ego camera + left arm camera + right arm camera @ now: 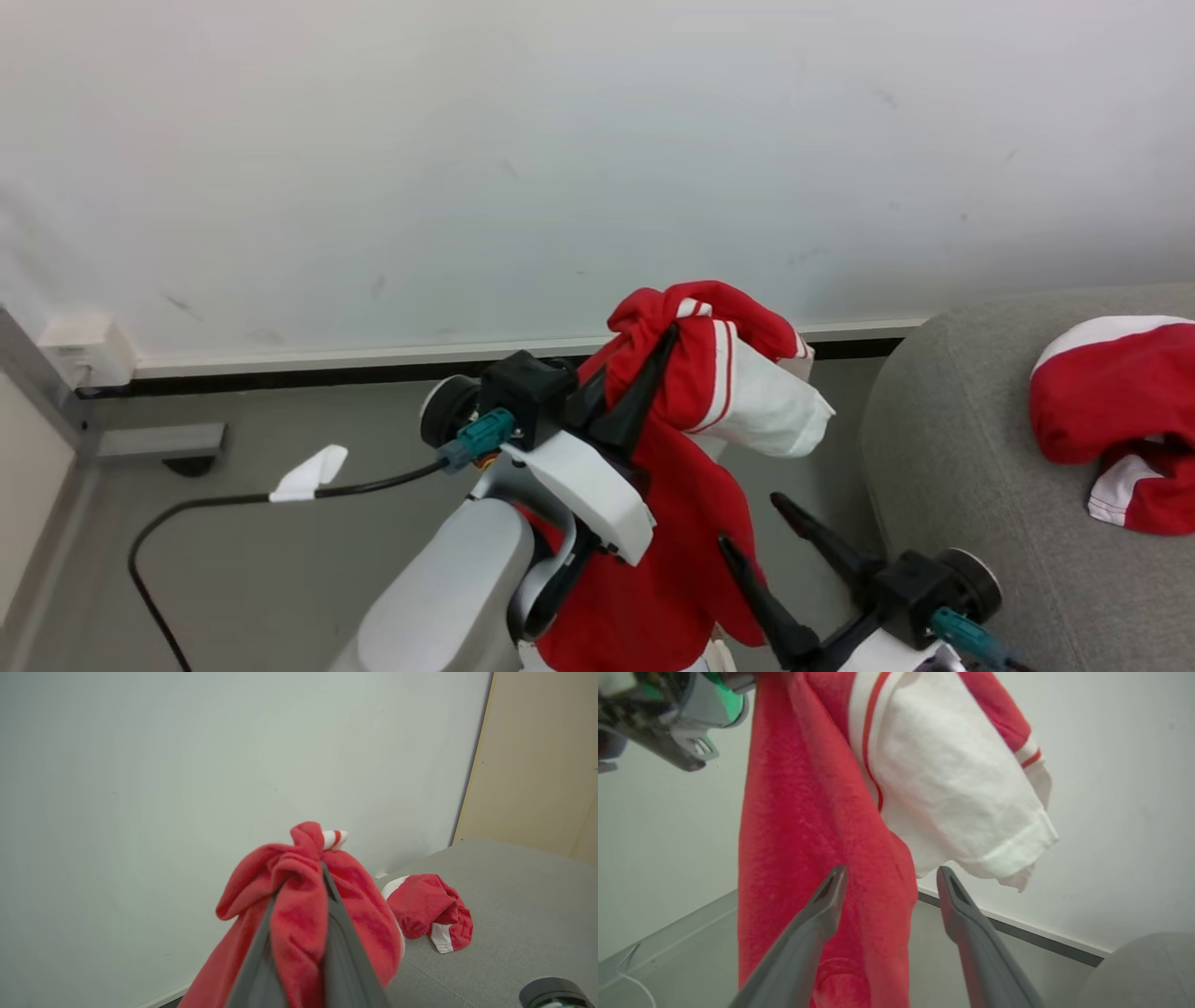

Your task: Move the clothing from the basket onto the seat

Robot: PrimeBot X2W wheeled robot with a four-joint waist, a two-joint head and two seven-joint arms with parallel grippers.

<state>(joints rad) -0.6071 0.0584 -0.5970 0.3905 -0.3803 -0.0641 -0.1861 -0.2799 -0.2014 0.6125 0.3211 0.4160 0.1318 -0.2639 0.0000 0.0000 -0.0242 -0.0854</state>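
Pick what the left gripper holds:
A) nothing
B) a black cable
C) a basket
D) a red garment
D: the left gripper is shut on a red garment, which hangs down from its fingers.

centre: held garment (672, 523) in left claw (663, 341), hanging before wall (560, 140) | lower right: right claw (750, 520) just beside its hanging part | right: seat (952, 448), second garment (1111, 392) lying on it | left: cable (233, 499) on floor (280, 579), below wall
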